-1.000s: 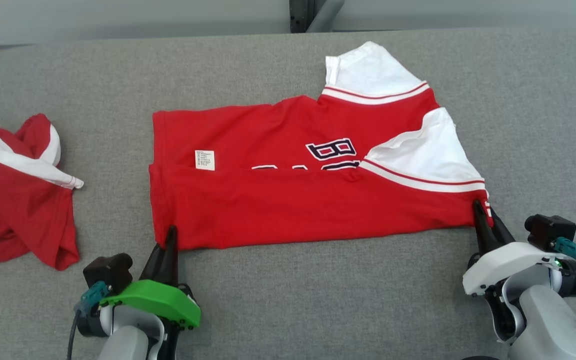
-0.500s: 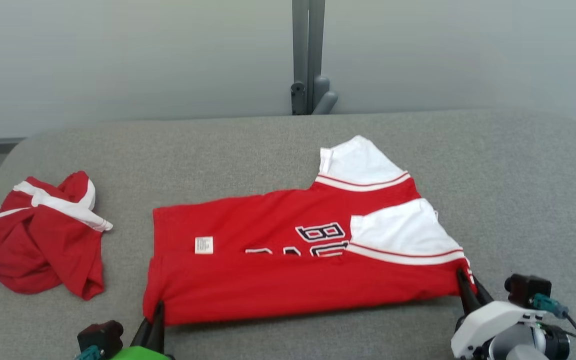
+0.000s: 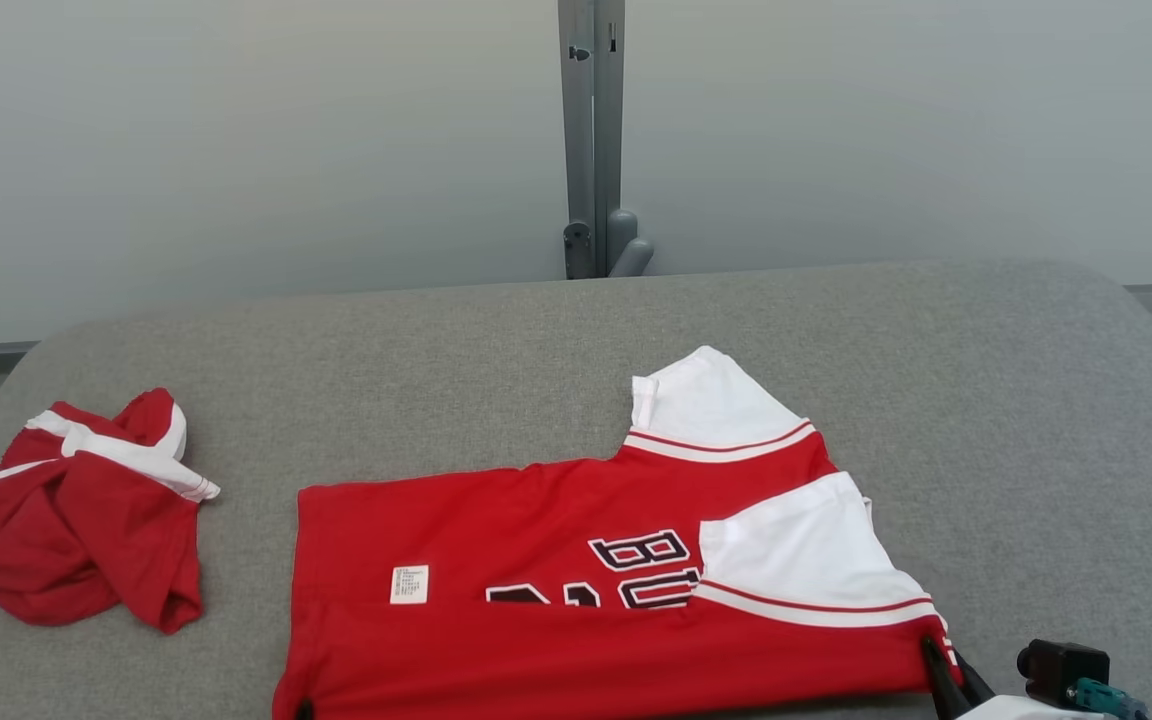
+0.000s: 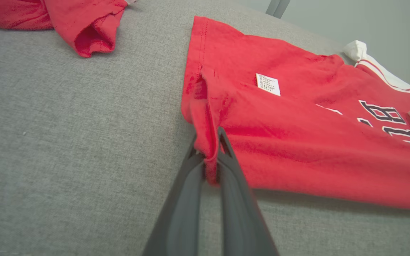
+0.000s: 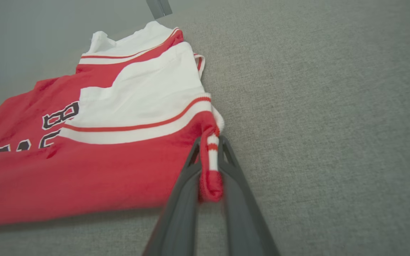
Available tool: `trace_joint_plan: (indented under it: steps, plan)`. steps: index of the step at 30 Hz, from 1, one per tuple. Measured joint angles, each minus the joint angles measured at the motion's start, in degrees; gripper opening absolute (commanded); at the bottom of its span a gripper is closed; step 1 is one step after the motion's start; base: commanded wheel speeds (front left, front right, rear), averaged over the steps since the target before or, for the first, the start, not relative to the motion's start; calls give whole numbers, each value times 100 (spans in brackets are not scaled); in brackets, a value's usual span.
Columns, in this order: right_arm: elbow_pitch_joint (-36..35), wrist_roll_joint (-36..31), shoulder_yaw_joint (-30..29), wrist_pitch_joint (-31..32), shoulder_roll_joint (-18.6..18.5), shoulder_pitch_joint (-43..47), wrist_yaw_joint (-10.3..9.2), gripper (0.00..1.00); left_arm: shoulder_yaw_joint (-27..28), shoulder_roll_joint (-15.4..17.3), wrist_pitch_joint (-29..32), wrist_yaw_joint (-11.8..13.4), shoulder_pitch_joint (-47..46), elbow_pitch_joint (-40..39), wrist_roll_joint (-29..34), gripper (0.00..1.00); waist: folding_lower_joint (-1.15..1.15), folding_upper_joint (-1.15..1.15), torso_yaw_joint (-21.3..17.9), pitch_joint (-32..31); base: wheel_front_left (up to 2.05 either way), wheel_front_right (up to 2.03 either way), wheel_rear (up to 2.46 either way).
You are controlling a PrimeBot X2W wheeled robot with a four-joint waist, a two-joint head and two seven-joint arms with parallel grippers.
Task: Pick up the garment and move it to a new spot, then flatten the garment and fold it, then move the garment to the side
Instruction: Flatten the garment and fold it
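Red garment [image 3: 536,650], white red-striped sleeves [image 3: 796,550], dark lettering, grey table [image 3: 1036,400].

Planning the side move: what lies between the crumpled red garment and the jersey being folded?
Nothing but bare grey surface between the crumpled garment and the jersey, seen in the head view.

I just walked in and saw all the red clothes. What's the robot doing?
It is folding a red jersey on the grey padded table. The left jaws are shut on the jersey's near left corner and the right jaws on its near right corner. The near side is already folded over, hiding part of the lettering. Another red garment lies crumpled off to the left, untouched.
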Motion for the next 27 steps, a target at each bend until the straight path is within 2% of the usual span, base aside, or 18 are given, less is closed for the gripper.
trace_joint_plan:
  steps: [4, 5, 6, 7, 16, 27]
  plan:
    - [-80, -37, 81, 0, 5, 23, -1, 0, 52, -31, 0, 0, -1, 48, 86, 2, 0, 0, -25, 128, 0, 0, 0]
    - [-97, -66, 77, 0, 4, 21, -1, 68, 58, -34, 0, 0, -1, 49, 131, 26, 0, 0, -29, 159, 0, 0, 0]
    - [-104, -89, 57, 0, 15, 19, -1, 100, 56, -37, 0, 0, -1, 49, 172, 49, 0, 0, -33, 190, 0, 0, 0]
    - [-124, -112, 8, 0, 35, 14, -1, 100, 86, -49, 0, 0, -1, 47, 202, 100, 0, 0, -33, 219, 0, 0, 0]
    - [-649, -709, -658, 0, 51, -205, -2, 100, 543, -83, 0, 1, -81, -354, 784, 100, 0, 0, 111, 446, 0, 0, 0]
    - [-862, -1072, -701, 0, 223, -1062, -3, 100, 250, 89, 0, 1, -1302, -215, 983, 100, 0, 0, 181, 1021, 0, 0, 0]
